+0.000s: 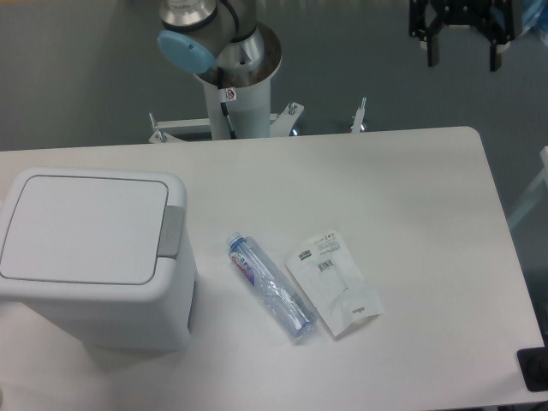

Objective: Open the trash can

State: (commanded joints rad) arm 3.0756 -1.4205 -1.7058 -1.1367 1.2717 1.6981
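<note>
The trash can (94,257) is a boxy white bin at the left of the table. Its flat lid (81,227) lies shut. A grey push-button tab (171,231) sits on the lid's right edge. My gripper (463,53) hangs at the top right, high above the table's far right corner and far from the bin. Its two black fingers (431,47) stand apart and hold nothing.
A clear plastic water bottle (270,287) with a blue cap lies on the table right of the bin. A white plastic packet (334,281) lies beside it. The arm's base column (233,86) stands behind the table's far edge. A dark object (534,370) sits at the right edge.
</note>
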